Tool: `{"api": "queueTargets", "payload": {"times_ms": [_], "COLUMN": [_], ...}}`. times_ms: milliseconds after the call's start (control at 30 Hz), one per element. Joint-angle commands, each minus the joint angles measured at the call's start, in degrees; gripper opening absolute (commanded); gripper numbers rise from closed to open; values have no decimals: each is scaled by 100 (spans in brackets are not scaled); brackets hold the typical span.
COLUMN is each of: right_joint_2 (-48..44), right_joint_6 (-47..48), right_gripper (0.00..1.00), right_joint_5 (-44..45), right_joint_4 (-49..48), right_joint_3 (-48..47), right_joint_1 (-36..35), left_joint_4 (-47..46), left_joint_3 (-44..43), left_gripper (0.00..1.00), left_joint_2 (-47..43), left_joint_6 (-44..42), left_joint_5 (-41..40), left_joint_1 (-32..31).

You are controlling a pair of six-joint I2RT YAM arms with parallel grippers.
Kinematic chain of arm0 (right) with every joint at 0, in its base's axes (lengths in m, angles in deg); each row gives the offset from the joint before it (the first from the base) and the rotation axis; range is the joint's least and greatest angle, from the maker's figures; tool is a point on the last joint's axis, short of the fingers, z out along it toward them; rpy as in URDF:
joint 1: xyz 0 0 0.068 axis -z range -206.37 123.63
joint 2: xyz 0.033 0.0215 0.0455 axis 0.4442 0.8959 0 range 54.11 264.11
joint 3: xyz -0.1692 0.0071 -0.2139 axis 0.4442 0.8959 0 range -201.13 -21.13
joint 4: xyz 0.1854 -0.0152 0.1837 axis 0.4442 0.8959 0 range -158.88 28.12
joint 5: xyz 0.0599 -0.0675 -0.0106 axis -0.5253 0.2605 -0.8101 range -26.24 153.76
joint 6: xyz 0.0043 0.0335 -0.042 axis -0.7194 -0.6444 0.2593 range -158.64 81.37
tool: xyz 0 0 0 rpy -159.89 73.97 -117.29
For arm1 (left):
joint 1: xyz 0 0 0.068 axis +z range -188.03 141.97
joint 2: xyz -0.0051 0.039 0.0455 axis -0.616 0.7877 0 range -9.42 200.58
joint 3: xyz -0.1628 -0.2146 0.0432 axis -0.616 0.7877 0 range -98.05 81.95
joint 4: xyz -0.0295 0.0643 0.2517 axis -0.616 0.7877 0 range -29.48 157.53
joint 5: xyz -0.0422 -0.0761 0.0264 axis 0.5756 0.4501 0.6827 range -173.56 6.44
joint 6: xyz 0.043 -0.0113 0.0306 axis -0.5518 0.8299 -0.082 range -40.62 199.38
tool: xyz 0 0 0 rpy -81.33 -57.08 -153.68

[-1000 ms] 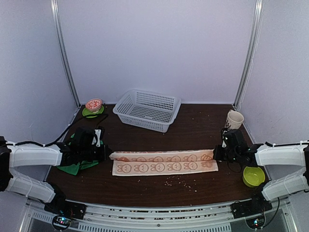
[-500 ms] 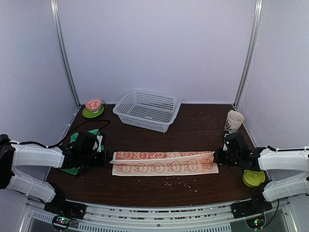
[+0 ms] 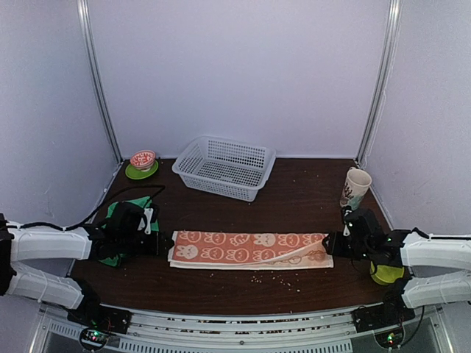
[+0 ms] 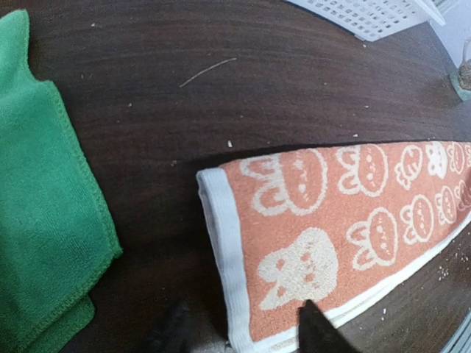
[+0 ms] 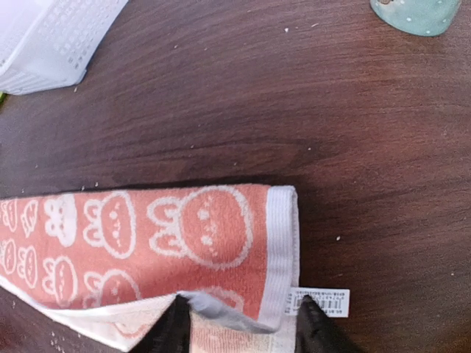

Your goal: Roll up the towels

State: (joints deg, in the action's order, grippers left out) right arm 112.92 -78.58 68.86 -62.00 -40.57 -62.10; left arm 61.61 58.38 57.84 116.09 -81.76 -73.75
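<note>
Both arms are now sitting closer to the near edge than a second ago. The orange towel's (image 3: 250,248) raised far edge is now lying folded toward the near side.

Bench (image 3: 294,191) is carrying one white basket (image 3: 224,168) at the back.

Two towels. The orange one is lying mid-bench as a long strip between the arms, its right corner layer curling up. The green towel (image 4: 44,220) is lying folded at far left, near the strip's left end, apart from it.

Left gripper (image 4: 243,337): fingers standing spread, straddling the strip's left end, not pinching.

Right gripper (image 5: 243,331): fingers spread, the lifted corner lying between them.

Also sitting here: one cup (image 3: 357,185), one green bowl (image 3: 384,273), one small patterned bowl (image 3: 143,159), and one white label (image 5: 318,301) at the towel's right end.
</note>
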Motion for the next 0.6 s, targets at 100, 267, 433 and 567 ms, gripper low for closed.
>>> {"api": "queueTargets", "payload": {"times_ms": [100, 267, 433, 567], "right_joint_2": [-1051, -507, 310, 728], "right_joint_6": [171, 261, 17, -307], "right_gripper": [67, 55, 39, 36], "right_joint_5": [128, 47, -334, -388], "right_joint_4": [964, 1221, 660, 254], "right_joint_3": [-352, -962, -1089, -847], "right_joint_1": [-74, -73, -77, -261], "left_joint_4": [802, 1170, 1042, 815], "left_joint_3": [-165, -709, -1618, -1972], "left_gripper": [67, 67, 58, 42], "left_joint_2": [-1053, -972, 313, 1594], "left_joint_6": [124, 137, 125, 356], "left_joint_5": [0, -359, -169, 14], "left_joint_1": [-239, -242, -244, -255]}}
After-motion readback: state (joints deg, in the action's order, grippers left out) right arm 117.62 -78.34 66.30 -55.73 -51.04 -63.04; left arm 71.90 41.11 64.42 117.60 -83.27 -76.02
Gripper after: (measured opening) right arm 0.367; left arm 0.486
